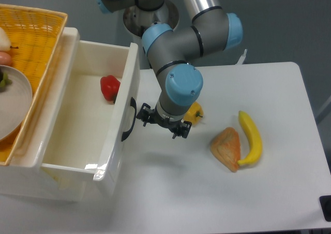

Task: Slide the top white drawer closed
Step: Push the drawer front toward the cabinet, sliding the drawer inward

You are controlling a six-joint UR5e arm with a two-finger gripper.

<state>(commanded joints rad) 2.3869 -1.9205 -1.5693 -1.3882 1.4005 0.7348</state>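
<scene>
The top white drawer [88, 135] stands pulled out at the table's left, holding one red pepper [109, 87]. The yellow wicker basket [39, 42] carries one plate [13, 107]. The gripper [161, 121] sits beside the drawer's handle; its jaws are parted.
</scene>
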